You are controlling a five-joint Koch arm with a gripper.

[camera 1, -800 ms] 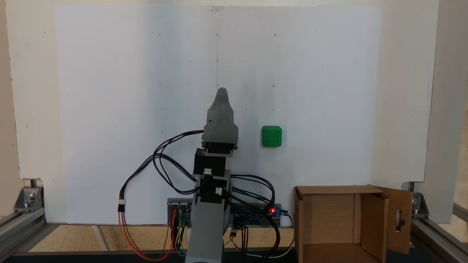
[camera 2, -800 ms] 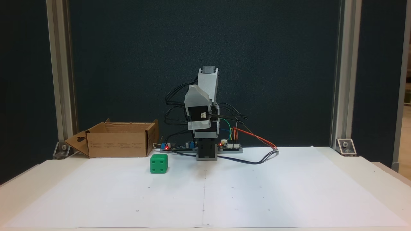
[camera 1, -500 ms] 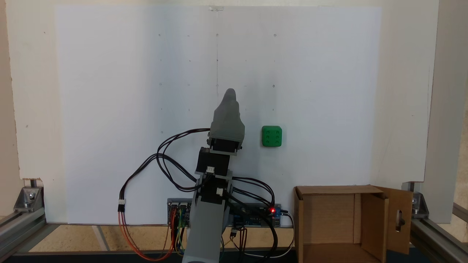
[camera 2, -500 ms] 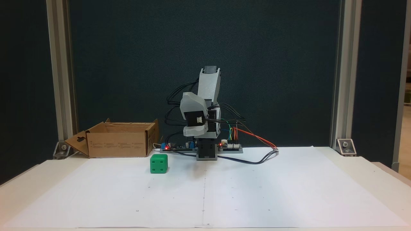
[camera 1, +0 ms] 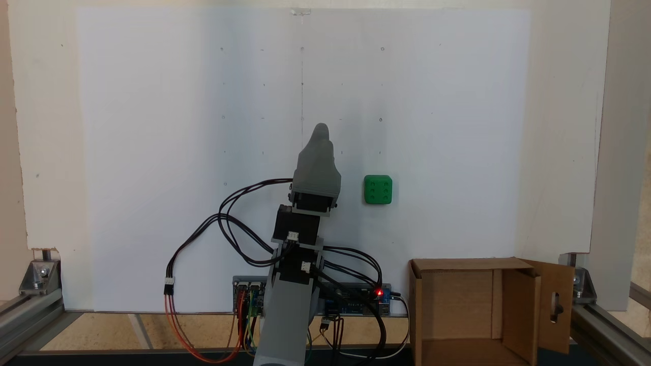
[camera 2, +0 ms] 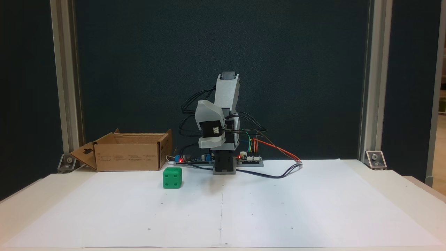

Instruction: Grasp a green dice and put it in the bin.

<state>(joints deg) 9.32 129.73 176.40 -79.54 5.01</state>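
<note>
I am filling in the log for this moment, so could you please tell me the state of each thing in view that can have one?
Small bright green plastic dice: resting on the white paper, ungrasped, six pips up.
Brown cardboard box: open, flaps out, nothing visible inside.
Grey end effector: raised off the paper, apart from the dice, holding nothing; open or shut cannot be told.
Blue circuit board: red light on.

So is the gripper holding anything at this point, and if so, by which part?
Nothing is held. The green dice sits alone on the white paper, well apart from the gripper, and the cardboard box is untouched.
</note>
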